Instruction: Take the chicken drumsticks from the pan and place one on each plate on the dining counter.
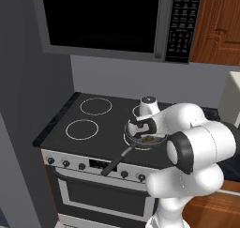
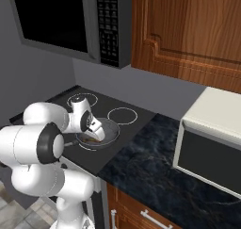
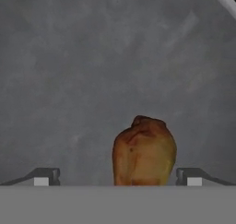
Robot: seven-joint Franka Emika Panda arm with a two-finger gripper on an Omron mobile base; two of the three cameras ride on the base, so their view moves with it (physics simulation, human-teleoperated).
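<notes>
The grey pan [image 1: 132, 139] sits on the stove's front right burner, its dark handle [image 1: 116, 162] pointing toward the front edge. My gripper [image 1: 144, 134] is lowered into the pan [image 2: 109, 128] and stands open. In the hand view its fingertips [image 3: 42, 177] are spread wide, and one orange-brown drumstick [image 3: 144, 156] lies on the pan floor [image 3: 92, 57] between them, nearer the right tip and touching neither. That drumstick [image 1: 148, 139] [image 2: 92, 138] lies just under the hand. I make out only one drumstick. The blue plates and dining counter are out of view.
The black glass stovetop [image 1: 82, 129] has ring burners to the left of the pan. A microwave [image 1: 112, 20] hangs above it, with wood cabinets [image 2: 188, 30] beside it. A white appliance [image 2: 212, 138] stands on the black marbled counter [image 2: 150, 171] to the right.
</notes>
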